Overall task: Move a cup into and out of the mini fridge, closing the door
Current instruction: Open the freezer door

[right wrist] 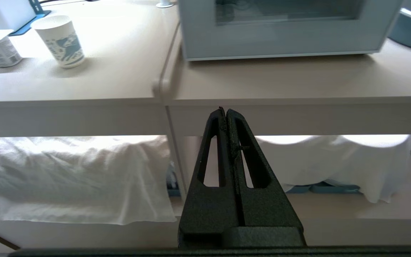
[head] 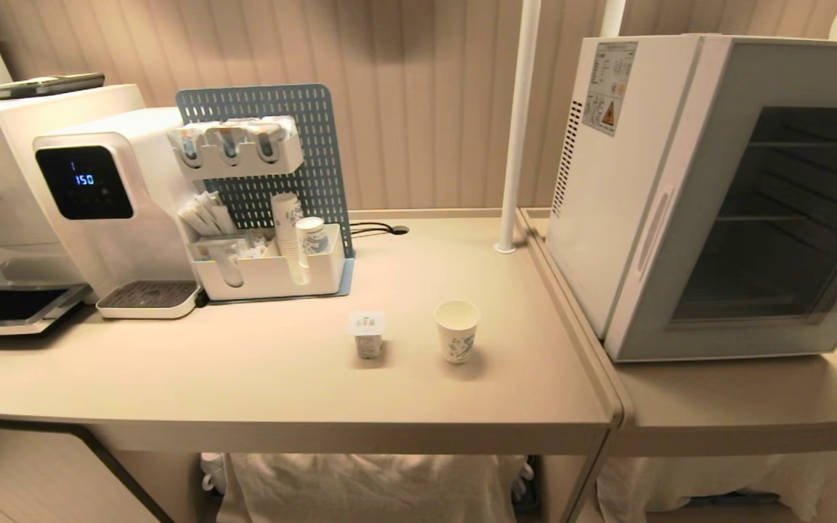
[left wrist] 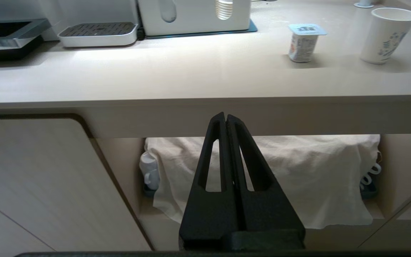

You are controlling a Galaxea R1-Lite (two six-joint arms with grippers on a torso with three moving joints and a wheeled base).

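Looking at a task I am only just starting: the cup point(head: 456, 330) is standing on the bench point(head: 244, 378) beside the fridge point(head: 716, 196), door point(head: 767, 211) closed. I am holding the left gripper point(left wrist: 225, 117) and right gripper point(right wrist: 225, 111) pressed together below the bench edge, gripping nothing.

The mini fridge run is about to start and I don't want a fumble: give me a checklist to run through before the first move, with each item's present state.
1. Cup upright on the counter, mouth up: ok.
2. Cup clear of the foil-lidded pot: ok, a gap shows between them.
3. Door of the mini fridge open for loading: not ok, it is closed.
4. Left gripper empty: ok, shut on nothing, below the counter edge.
5. Right gripper empty: ok, shut, also below the edge.
6. Free shelf space inside: cannot tell through the dark glass.
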